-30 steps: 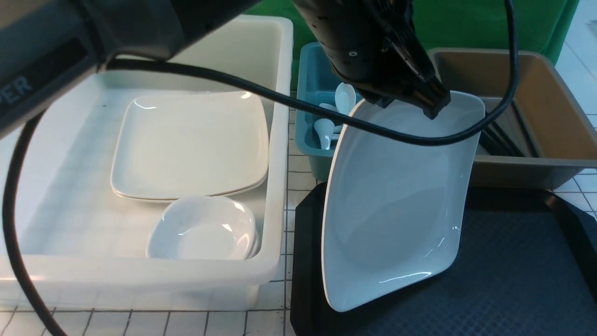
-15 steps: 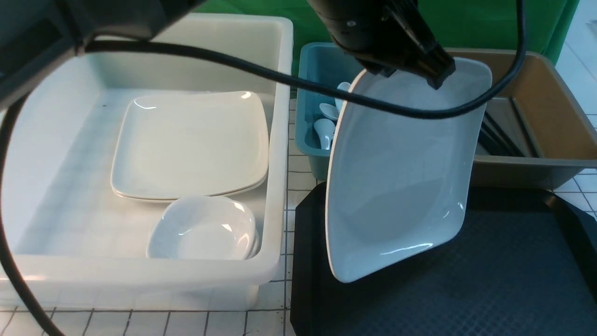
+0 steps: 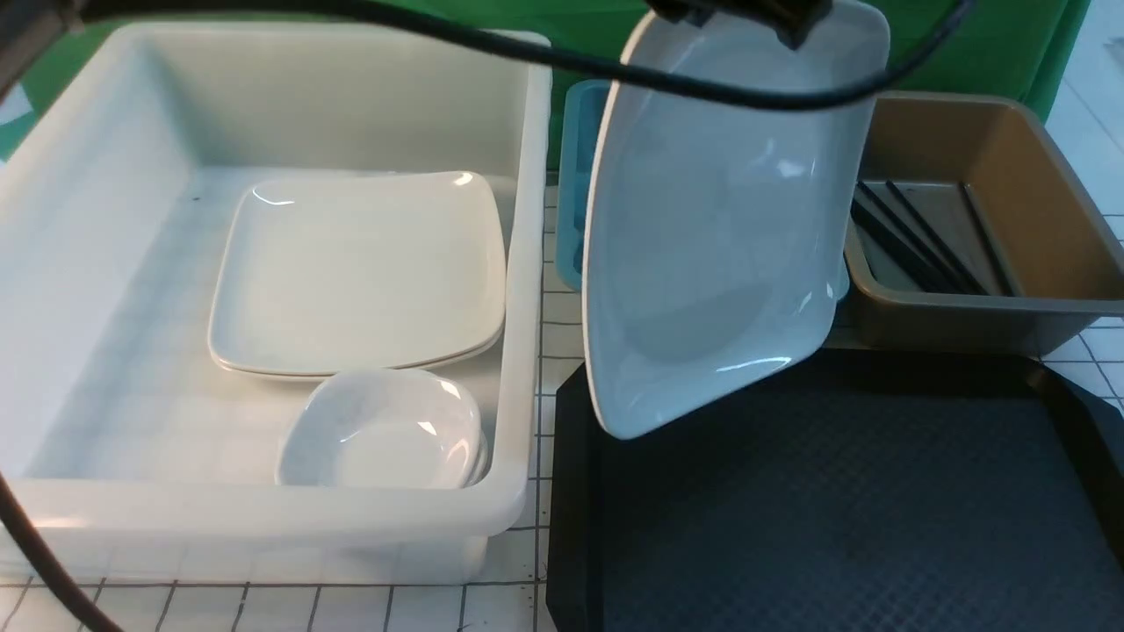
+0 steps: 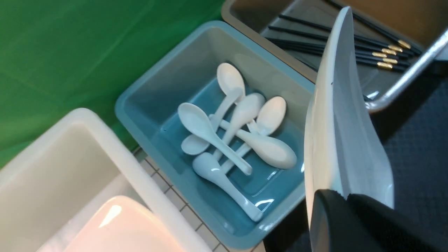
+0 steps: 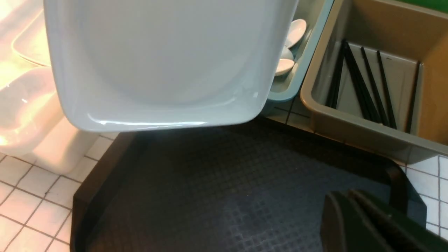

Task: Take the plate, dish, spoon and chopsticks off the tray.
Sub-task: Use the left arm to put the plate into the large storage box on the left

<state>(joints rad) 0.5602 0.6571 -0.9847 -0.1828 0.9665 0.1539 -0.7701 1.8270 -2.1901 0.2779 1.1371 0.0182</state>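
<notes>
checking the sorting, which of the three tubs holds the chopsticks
The brown tub, farthest right, holds the black chopsticks; the teal tub holds spoons and the white tub plates.

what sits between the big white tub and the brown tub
The teal tub of white spoons, clear in the left wrist view; the raised plate hides most of it in the front view.

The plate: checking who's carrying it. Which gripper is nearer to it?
Left. The left gripper is clamped on the rim of the plate, holding it in the air; the right gripper is shut over the tray, apart from the plate.
</notes>
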